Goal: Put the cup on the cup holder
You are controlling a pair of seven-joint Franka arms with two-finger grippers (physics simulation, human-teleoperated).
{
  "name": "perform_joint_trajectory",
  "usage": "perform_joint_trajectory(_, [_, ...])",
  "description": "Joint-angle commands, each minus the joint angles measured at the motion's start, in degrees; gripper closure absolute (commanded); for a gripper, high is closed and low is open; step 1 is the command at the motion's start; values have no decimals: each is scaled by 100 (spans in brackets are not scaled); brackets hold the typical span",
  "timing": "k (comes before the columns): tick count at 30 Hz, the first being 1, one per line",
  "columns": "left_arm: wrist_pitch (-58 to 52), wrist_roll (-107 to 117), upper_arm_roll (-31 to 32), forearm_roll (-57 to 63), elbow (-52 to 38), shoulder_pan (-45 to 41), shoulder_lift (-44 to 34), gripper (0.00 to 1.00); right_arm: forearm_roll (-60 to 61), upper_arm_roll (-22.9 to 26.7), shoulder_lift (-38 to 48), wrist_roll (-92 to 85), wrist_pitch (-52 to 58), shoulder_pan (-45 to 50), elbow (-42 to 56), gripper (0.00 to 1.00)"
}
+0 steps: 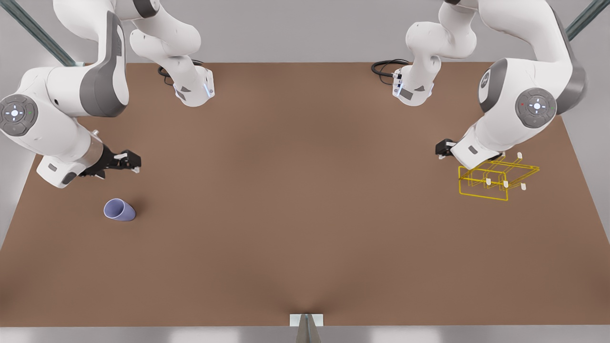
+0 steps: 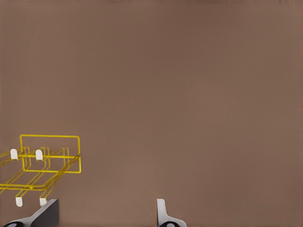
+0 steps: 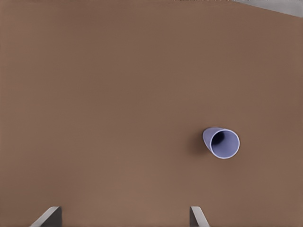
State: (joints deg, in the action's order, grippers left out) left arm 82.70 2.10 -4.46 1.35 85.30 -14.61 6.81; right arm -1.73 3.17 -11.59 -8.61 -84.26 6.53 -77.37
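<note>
Lavender-blue cup point(image 1: 119, 210) stands on the brown table point(image 1: 305, 228) at the front view's left. Right gripper point(image 1: 127, 161) hovers just behind it, fingers spread. Left gripper point(image 2: 106, 213), fingers spread, hangs beside the yellow cup holder point(image 1: 498, 177).

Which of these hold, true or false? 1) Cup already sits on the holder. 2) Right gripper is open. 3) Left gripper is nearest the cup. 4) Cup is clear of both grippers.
1) False: the cup stands on the table, far from the cup holder.
2) True: the right gripper is open.
3) False: the left gripper is by the holder; the right is near the cup.
4) True: nothing touches it.
</note>
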Motion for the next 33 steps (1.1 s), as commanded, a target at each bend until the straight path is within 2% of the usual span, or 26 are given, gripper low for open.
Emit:
perform_joint_trajectory(1, [45,352,-2,6,-4,29,-4,0,-3,8,-10,-290,-126,-2,11,0])
perform_joint_trajectory(2, [44,352,-2,6,-4,20,-4,0,-29,34,-36,-272,-134,-2,55,0])
perform_joint_trajectory(4, [36,352,-2,6,-4,20,-4,0,-56,17,-748,-395,-1241,-424,11,0])
perform_joint_trajectory(6, [27,352,-2,6,-4,29,-4,0,-82,26,-1372,-501,-1760,-714,-7,0])
perform_joint_trajectory(10, [27,361,-11,-3,-4,29,-4,0,-21,17,-1495,-676,-2744,-1004,-947,0])
perform_joint_trajectory(12, [27,378,-11,6,5,29,5,0,111,17,-1627,-1045,-3043,-1127,-1122,0])
perform_joint_trajectory(15, [1,387,-2,6,5,20,31,0,296,17,-1583,-1318,-4045,-1277,-1940,0])
perform_joint_trajectory(20, [-8,387,-2,6,5,20,57,0,305,34,-1504,-1362,-4204,-1435,-2177,0])
perform_joint_trajectory(26, [-8,405,-2,6,5,20,128,0,296,272,-1232,-1643,-4186,-1391,-3004,0])
perform_joint_trajectory(33, [-26,581,-2,32,22,20,163,0,278,386,-1293,-1635,-4441,-1312,-2977,0])
